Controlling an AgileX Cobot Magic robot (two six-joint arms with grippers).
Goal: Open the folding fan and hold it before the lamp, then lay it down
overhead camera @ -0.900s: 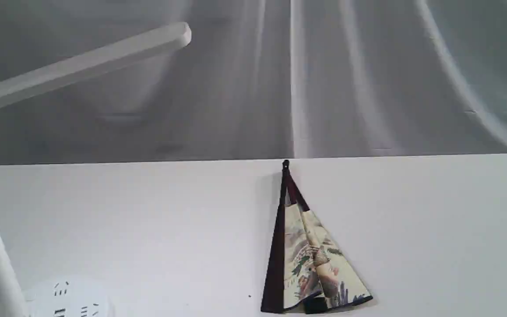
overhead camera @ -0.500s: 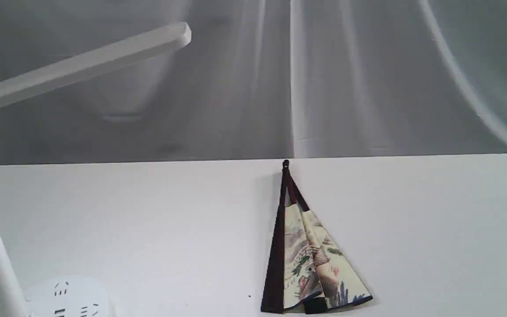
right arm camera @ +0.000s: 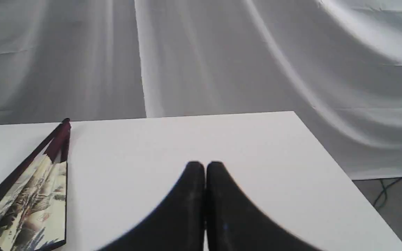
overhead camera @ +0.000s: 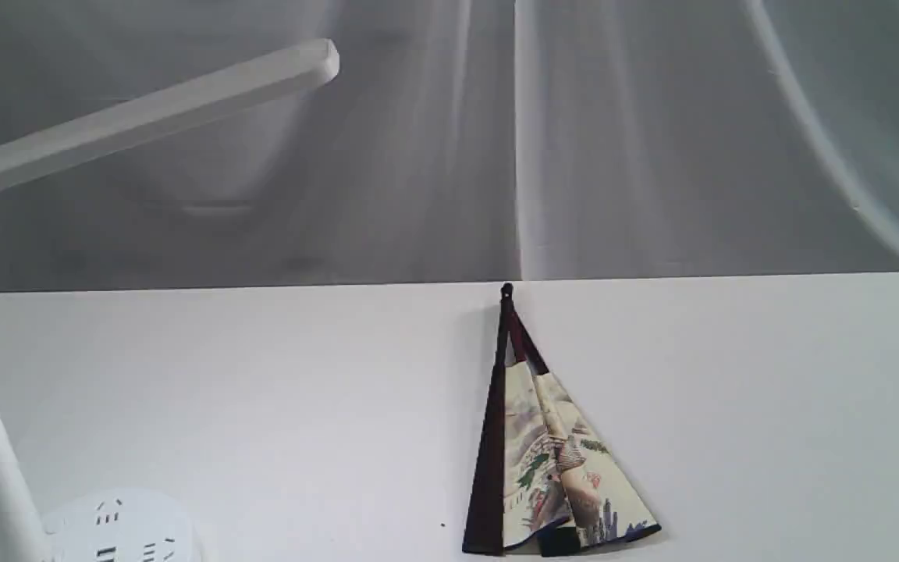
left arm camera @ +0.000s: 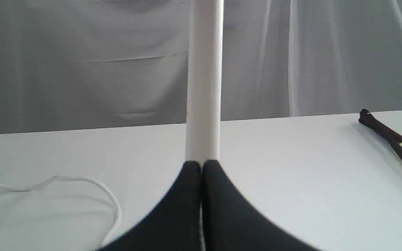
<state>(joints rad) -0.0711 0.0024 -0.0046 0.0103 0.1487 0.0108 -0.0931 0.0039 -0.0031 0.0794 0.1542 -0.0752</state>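
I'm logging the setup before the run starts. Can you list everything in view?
folding fan: one, cream with maroon ribs, partly open, flat on the table
lamp: one, white, on the table at the left of the exterior view
cable: one, white, looped on the table
table: one, white, under everything
backdrop cloth: one, pale grey, behind the table
left gripper: one, black, shut and empty, facing the lamp's pole
right gripper: one, black, shut and empty, above bare table beside the fan
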